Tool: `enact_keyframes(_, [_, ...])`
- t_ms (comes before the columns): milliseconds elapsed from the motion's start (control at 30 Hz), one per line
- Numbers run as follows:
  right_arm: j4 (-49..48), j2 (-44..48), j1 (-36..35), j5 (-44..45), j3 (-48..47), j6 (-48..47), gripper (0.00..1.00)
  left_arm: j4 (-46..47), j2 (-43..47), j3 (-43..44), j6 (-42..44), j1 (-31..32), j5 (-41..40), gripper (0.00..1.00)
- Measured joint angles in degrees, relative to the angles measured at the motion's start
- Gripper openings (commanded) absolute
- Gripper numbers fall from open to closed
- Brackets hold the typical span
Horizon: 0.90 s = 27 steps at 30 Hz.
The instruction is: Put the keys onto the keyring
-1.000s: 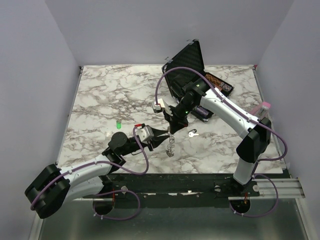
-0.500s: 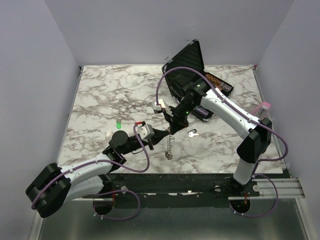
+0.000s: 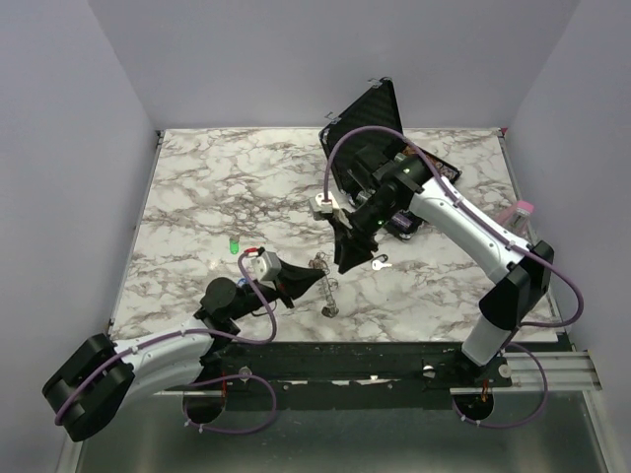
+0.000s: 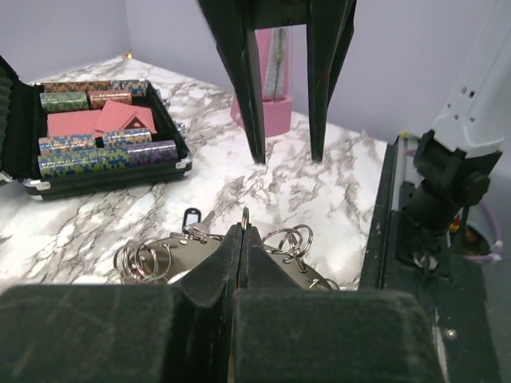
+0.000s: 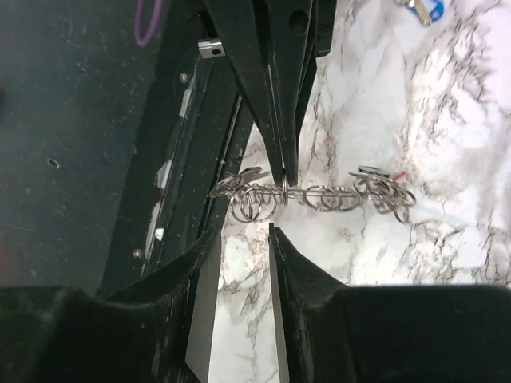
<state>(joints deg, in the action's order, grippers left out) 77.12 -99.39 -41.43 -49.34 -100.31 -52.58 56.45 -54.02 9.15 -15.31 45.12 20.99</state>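
The keyring, a chain of silver rings, hangs just above the marble near the table's front edge. My left gripper is shut on one ring in the middle of the chain. A black-headed key lies on the table to the right of the chain. My right gripper hovers just behind the chain, open, with nothing between its fingers. One plain silver key lies loose on the table to the right of it.
An open black case with poker chips stands at the back right. A small green piece lies to the left. A pink object stands at the right edge. A blue-and-white piece lies on the marble.
My right gripper has opened, let go of the chain's top and drawn back to the right. The left gripper shut on a ring and pulled left; the chain now hangs from it.
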Motion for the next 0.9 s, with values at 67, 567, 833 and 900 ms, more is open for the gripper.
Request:
enact_keyframes(67, [0.0,1.2,0.9,-2.5,0.0,-0.7,0.39,3.6,1.2,-2.5,-2.2,0.0,-0.7,0.00])
enact_keyframes(567, [-0.2,1.9,3.9,-17.9,3.0,-8.4,0.39,15.7,-2.3,-5.9,-12.0,0.0,-2.4,0.00])
enact_keyframes(833, [-4.9,1.8,3.9,-18.4,5.6,-5.3,0.39,16.6,-0.3,-5.9,-12.0,0.0,-2.3,0.00])
enact_keyframes(900, [-6.1,1.5,3.9,-18.4,5.9,-4.2,0.39,16.8,-0.1,-5.9,-12.0,0.0,-2.3,0.00])
